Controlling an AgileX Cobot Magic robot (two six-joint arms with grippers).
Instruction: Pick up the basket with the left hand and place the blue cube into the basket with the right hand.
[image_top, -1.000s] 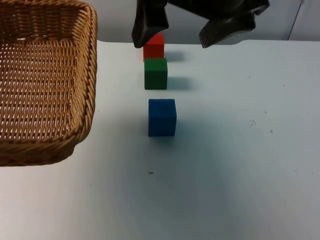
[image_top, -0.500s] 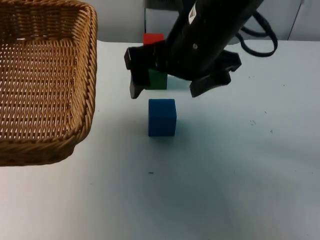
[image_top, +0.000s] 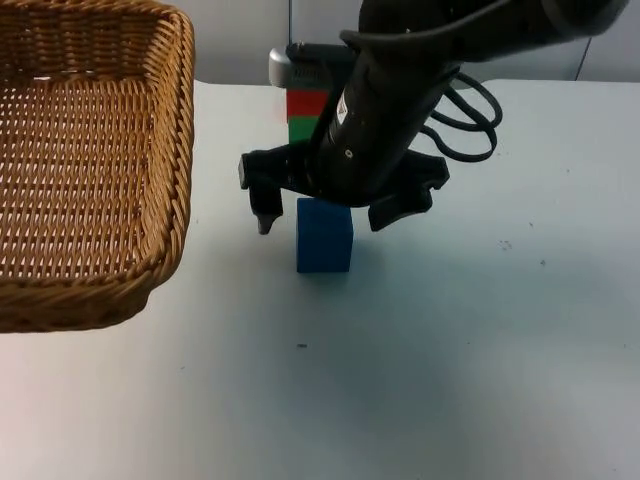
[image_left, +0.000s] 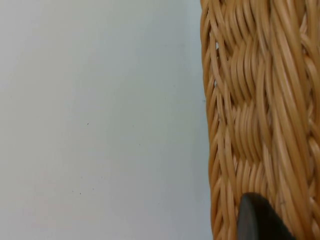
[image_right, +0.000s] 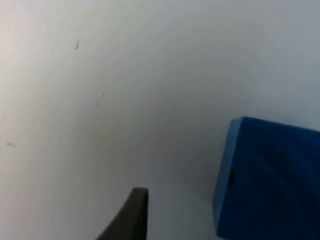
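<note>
Blue cube (image_top: 324, 237): sat on the white table (image_top: 480, 340), between the spread fingertips of the right gripper (image_top: 322, 217), untouched
Right gripper: wide open, holding nothing, fingers at 3 and 9 o'clock of the cube
Basket (image_top: 90, 160): woven tan wicker, rectangular, at 9 o'clock
Left gripper (image_left: 260, 220): against the basket's wall, grip unclear
Red cube (image_top: 305, 104), green cube (image_top: 303, 129): matte blocks at 12 o'clock

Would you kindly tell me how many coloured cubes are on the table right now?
3, in a row: the blue cube nearest, between the open right gripper's fingers; the green cube behind it, mostly hidden by the arm; the red cube farthest back. More could be hidden behind the arm.
</note>
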